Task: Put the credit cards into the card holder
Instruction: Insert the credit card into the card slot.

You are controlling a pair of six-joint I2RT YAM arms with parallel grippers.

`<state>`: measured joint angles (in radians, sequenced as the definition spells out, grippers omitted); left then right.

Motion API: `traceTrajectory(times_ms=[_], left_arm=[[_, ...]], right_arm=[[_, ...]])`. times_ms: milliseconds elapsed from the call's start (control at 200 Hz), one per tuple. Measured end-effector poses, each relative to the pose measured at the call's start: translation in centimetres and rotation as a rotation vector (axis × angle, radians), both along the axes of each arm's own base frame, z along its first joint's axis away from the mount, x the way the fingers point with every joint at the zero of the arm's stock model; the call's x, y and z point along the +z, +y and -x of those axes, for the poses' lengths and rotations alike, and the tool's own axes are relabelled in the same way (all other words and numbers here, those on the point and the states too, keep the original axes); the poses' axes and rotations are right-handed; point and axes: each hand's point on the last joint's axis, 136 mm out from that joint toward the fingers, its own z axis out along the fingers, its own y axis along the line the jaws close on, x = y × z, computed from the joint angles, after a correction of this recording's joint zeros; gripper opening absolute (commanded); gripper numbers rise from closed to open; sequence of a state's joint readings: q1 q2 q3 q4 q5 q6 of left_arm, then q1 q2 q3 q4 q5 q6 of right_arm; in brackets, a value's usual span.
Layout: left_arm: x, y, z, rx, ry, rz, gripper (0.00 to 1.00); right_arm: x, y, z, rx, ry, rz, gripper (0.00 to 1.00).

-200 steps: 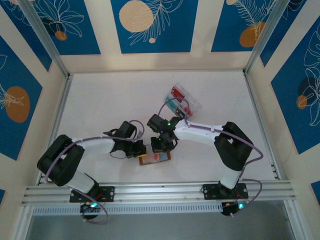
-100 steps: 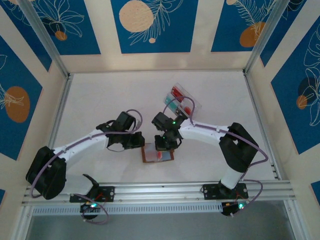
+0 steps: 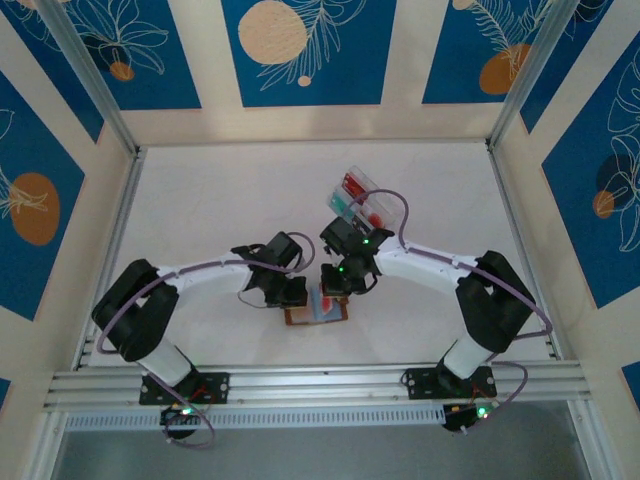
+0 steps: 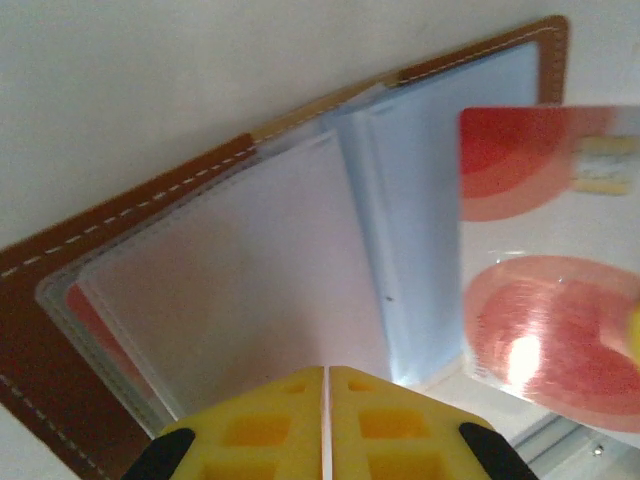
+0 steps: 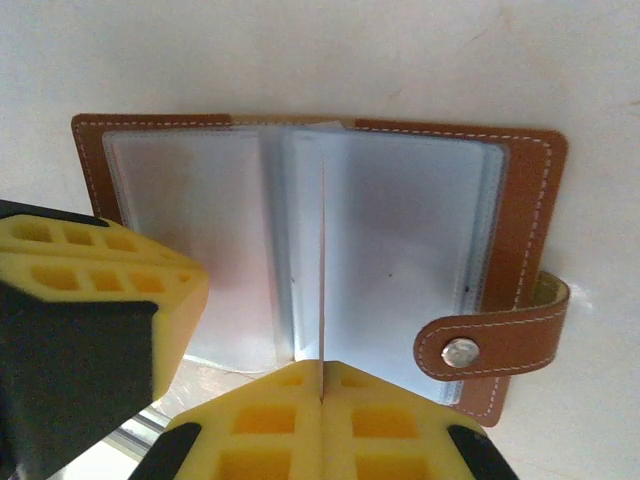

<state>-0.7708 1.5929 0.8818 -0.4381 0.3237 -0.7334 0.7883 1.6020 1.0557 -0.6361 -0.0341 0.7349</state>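
White counter (image 3: 200,210) spreads inside an enclosure of cream walls with blue panels (image 3: 305,50) printed with leaves and orange discs, seen from the top camera. An aluminium rail (image 3: 320,385) runs along the near edge. The card holder (image 3: 316,312) lies open and flat on the counter. The left gripper (image 3: 293,296) is down at the card holder's left half and the right gripper (image 3: 337,288) is just above its right half. Well beyond the card holder, up and to the right, a clear tray (image 3: 372,196) holds more credit cards (image 3: 352,184), red and teal ones.

From the left wrist camera, the card holder (image 4: 250,300) fills the view, its brown stitched leather framing pale, clear plastic sleeves. The left gripper (image 4: 327,400) is clenched, its yellow pads meeting in a hairline seam right at the sleeves' lower edge. I cannot tell whether a sleeve is pinched between them. A red credit card (image 4: 540,280) stands over the card holder's right side, facing this camera.

From the right wrist camera, the card holder (image 5: 400,230) lies spread open, its snap tab (image 5: 490,340) curling off the right edge. The right gripper (image 5: 322,400) grasps the red credit card (image 5: 322,270), which is seen edge-on as a thin line rising from between the pads. That line stands over the card holder's middle, beside the fold of the sleeves. The left gripper (image 5: 100,290) rests over the card holder's left sleeve.
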Motion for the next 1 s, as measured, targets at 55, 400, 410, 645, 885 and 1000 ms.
traceTrajectory(times_ms=[55,400,410,645,885,1000], left_arm=[[-0.1,0.2,0.0,0.003,-0.005,-0.011,0.09],[-1.7,2.3,0.8,0.016,0.002,-0.088,0.09],[-1.7,2.3,0.9,0.017,0.002,-0.088,0.09],[-1.8,2.8,1.2,0.020,-0.002,-0.095,0.09],[-1.8,2.8,1.2,0.020,-0.005,-0.092,0.08],[-1.9,2.9,1.3,0.020,-0.005,-0.091,0.08]], right_arm=[[0.1,-0.1,-0.2,-0.003,-0.010,-0.016,0.00],[-0.5,1.1,-0.5,0.007,-0.055,-0.201,0.00],[-0.6,1.2,-0.5,0.009,-0.057,-0.207,0.00],[-0.4,2.6,-0.8,0.035,-0.098,-0.312,0.00],[-1.1,3.2,-1.2,0.044,-0.114,-0.348,0.00],[-2.1,2.7,-1.0,0.037,-0.101,-0.338,0.00]])
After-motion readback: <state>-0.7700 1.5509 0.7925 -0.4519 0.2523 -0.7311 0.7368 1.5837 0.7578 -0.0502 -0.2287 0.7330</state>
